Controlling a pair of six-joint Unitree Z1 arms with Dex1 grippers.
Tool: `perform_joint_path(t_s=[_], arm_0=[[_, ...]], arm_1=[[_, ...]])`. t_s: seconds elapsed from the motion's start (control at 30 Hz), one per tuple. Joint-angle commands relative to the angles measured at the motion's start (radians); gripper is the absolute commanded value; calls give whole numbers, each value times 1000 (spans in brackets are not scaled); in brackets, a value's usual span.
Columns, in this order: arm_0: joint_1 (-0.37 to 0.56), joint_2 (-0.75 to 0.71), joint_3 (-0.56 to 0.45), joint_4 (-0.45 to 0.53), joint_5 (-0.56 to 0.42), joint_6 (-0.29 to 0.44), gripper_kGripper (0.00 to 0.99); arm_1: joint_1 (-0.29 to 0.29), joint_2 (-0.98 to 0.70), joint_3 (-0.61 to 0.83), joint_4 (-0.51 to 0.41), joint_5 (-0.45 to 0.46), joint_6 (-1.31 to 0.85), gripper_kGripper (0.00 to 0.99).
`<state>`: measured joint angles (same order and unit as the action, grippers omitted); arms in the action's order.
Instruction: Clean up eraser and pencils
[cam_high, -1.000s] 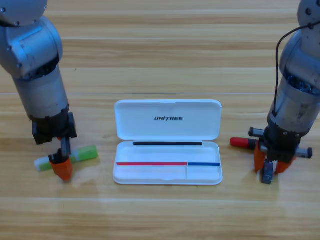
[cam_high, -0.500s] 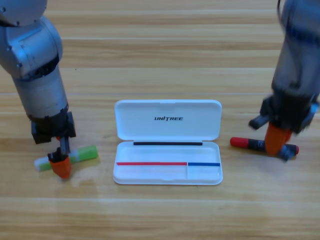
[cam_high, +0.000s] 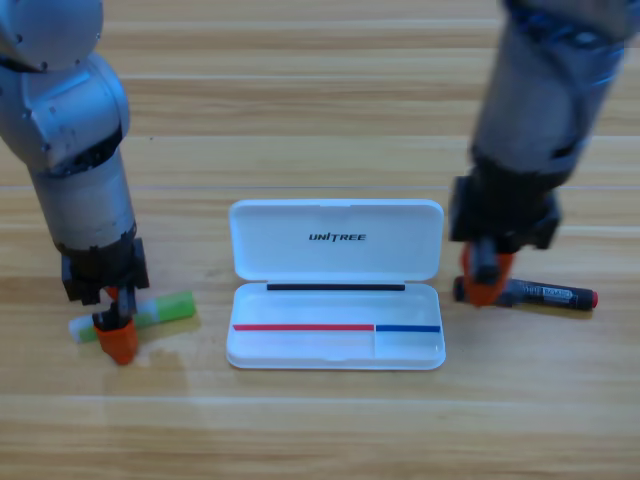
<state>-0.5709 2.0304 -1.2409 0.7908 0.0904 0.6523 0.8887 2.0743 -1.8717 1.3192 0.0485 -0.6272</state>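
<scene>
Two pencils lie on the wooden table (cam_high: 320, 120) in the high view, either side of the open white case (cam_high: 336, 283). At nine o'clock of the case, the green-and-white stick (cam_high: 165, 308) lies flat with the left gripper (cam_high: 116, 338) pointing down over its pale end. At three o'clock, the black marker (cam_high: 545, 295) lies just beside the case, the right gripper (cam_high: 484, 284) down over its left end. Whether either grips anything, I cannot tell. No eraser shows.
</scene>
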Motion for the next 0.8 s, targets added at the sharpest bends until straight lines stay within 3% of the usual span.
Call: perform_joint_path(t_s=[0.03,0.1,0.23,0.57,0.8], arm_0=[[13,56,14,-21,-41,0,627],[13,53,8,-21,-66,9,449],[14,37,-18,-19,-84,15,0],[16,-48,-101,82,-60,44,0],[17,-167,-288,304,-63,50,0]], arm_1=[[55,159,-67,-15,16,-43,0],[55,185,-87,-17,13,-48,0],[55,230,-124,-18,14,-52,0],[55,303,-184,-20,5,-57,0],[55,319,-190,-29,1,-57,0]])
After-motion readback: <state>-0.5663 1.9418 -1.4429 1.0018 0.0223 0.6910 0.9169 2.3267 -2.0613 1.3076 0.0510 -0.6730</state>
